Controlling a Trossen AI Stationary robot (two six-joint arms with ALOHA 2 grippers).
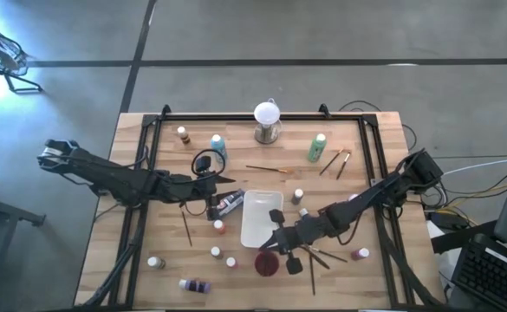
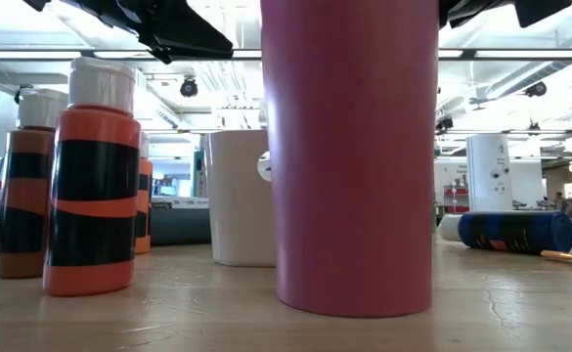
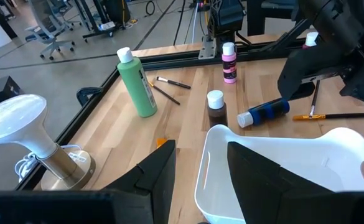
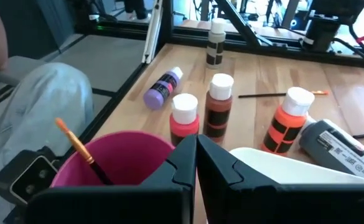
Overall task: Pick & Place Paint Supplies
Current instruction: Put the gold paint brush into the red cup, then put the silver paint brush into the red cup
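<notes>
From above, paint bottles lie scattered over the bench (image 1: pixel 149 147). The left gripper (image 1: pixel 227 201) sits at the white tray's (image 1: pixel 257 227) left edge. The right gripper (image 1: pixel 279 243) hangs beside the dark red cup (image 1: pixel 267 263).

At bench height, the cup (image 2: pixel 354 156) fills the middle, an orange bottle (image 2: pixel 92 181) to its left.

The left wrist view shows the left jaws parted and empty over the tray rim (image 3: pixel 201 174), with a green bottle (image 3: pixel 136 84) beyond.

The right wrist view shows the right jaws closed together, gripping nothing, with a brush (image 4: pixel 76 148) standing in the cup (image 4: pixel 116 163).

White tray (image 1: pixel 257 227) mid-table, dark red cup (image 1: pixel 267 263) just beside it, white globe lamp (image 1: pixel 267 113) at far edge
</notes>
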